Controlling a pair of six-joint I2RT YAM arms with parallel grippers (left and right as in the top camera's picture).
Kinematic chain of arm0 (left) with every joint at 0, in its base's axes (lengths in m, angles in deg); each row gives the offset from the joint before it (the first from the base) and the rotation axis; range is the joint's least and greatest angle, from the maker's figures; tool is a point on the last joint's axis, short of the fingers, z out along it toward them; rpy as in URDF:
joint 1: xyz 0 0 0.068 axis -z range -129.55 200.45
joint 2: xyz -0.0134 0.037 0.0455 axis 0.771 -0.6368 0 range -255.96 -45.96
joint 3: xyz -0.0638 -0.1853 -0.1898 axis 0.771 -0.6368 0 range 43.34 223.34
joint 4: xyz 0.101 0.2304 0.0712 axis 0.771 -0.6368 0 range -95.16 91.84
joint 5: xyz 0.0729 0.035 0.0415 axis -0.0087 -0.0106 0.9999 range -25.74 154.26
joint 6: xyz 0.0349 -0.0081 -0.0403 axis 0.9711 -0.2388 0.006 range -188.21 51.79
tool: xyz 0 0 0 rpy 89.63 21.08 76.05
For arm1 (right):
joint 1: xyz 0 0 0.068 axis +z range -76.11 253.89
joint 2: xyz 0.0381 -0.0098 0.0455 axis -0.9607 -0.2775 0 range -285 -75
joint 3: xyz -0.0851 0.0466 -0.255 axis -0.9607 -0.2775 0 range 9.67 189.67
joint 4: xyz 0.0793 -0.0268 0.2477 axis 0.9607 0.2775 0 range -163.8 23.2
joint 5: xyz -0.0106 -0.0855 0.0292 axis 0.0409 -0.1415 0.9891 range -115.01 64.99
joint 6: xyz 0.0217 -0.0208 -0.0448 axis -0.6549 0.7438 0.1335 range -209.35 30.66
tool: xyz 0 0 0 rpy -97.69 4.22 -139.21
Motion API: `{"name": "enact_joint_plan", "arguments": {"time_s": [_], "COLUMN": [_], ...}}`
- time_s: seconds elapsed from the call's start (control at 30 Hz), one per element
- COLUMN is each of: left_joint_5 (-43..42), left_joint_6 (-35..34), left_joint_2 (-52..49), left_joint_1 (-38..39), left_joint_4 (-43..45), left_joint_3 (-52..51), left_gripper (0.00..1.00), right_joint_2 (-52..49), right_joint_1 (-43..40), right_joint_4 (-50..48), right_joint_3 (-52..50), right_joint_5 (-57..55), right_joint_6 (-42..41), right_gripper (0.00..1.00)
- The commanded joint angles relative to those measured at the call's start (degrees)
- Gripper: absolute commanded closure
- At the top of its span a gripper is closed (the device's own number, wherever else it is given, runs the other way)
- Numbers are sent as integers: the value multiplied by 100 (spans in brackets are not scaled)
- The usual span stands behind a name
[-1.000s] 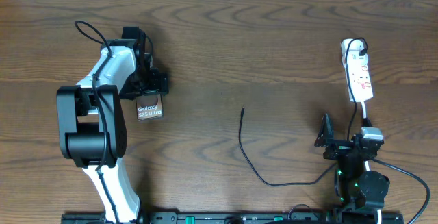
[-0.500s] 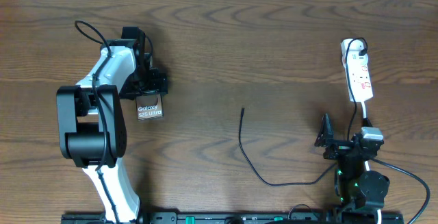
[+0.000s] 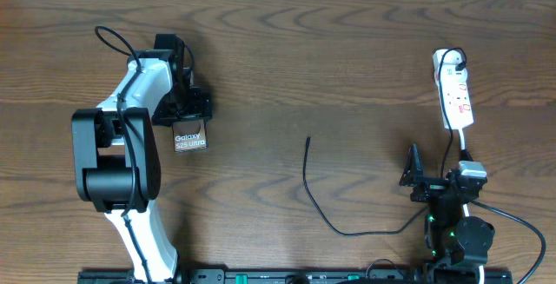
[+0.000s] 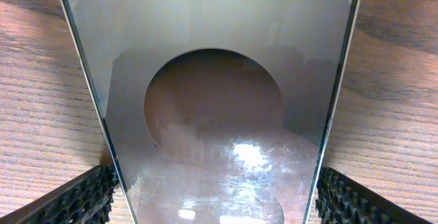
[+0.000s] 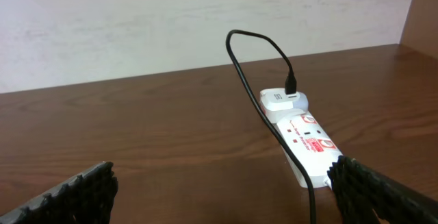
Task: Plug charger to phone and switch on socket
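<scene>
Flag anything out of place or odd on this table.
Nothing is spilled or damaged. One oddity: the tip of the charger lies loose on the table, far from the phone, which sits between the fingers of the left end effector.

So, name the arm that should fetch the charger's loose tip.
Right. The right gripper is open and empty, with the charger trailing past it; the left gripper straddles the phone.

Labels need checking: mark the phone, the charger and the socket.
phone (image 3: pixel 190 142), overhead view, on its lettered face.
charger (image 3: pixel 306 158), overhead view, on the cable just below its free tip.
socket (image 3: pixel 455 97), overhead view, on its white face.
</scene>
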Motion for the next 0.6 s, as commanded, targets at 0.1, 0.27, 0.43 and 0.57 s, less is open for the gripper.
{"name": "enact_joint_plan", "arguments": {"time_s": [0.1, 0.27, 0.43, 0.57], "left_joint_5": [-11, -11, -11, -11], "left_joint_6": [57, 57, 57, 57], "left_joint_2": [-118, -118, -118, -118], "left_joint_1": [-24, -24, -24, -24], "left_joint_4": [-35, -35, -35, -35], "left_joint_3": [-39, -39, -39, -39], "left_gripper": [13, 13, 13, 14], "right_joint_2": [33, 33, 33, 33], "right_joint_1": [44, 44, 44, 44], "right_joint_4": [28, 28, 28, 28], "right_joint_3": [-7, -7, -7, -7], "right_joint_5": [-26, -26, -26, -26], "right_joint_6": [76, 79, 76, 79], "right_gripper": [1, 1, 1, 1]}}
